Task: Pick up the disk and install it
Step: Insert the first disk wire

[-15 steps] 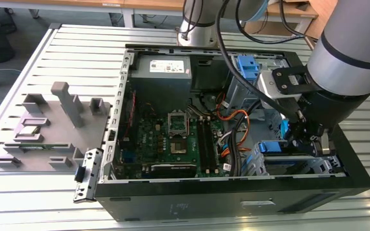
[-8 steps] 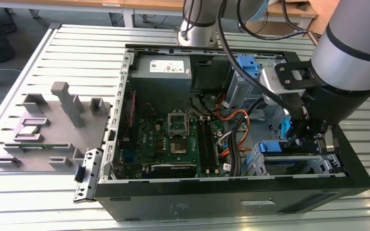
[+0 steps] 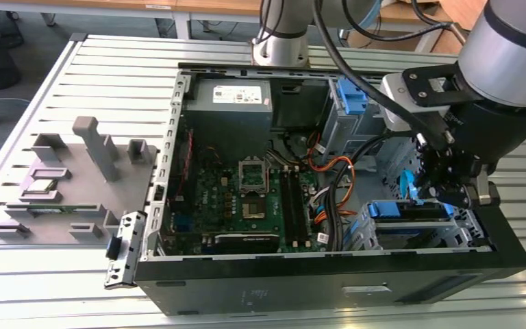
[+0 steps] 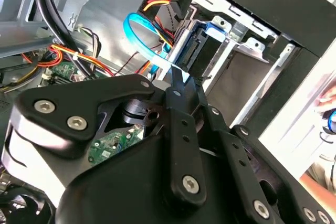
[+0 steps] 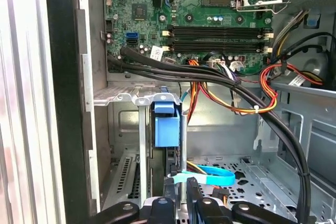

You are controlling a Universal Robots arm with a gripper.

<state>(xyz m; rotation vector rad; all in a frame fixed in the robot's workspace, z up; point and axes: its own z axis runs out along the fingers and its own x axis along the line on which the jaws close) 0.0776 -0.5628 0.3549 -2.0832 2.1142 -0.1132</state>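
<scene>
The disk (image 3: 409,211) sits in the drive cage at the front corner of the open computer case, on the exterior view's right, its blue side rails showing. In the first wrist view the disk (image 5: 167,129) stands edge-on in the metal bay with a blue rail tab on its end. In the second wrist view the disk (image 4: 198,51) lies just beyond the fingers. My gripper (image 3: 437,195) hangs right over that cage. The gripper (image 5: 182,183) is part open just short of a light-blue flat data cable (image 5: 212,176), which loops away from the gripper (image 4: 176,75) in both wrist views.
The case holds a green motherboard (image 3: 244,199), a grey power-supply box (image 3: 231,96) at the back and orange and black cable bundles (image 3: 331,171) close to the cage. A bare blue bracket (image 3: 350,92) stands in the rear bay. A grey fixture (image 3: 71,178) lies on the exterior view's left.
</scene>
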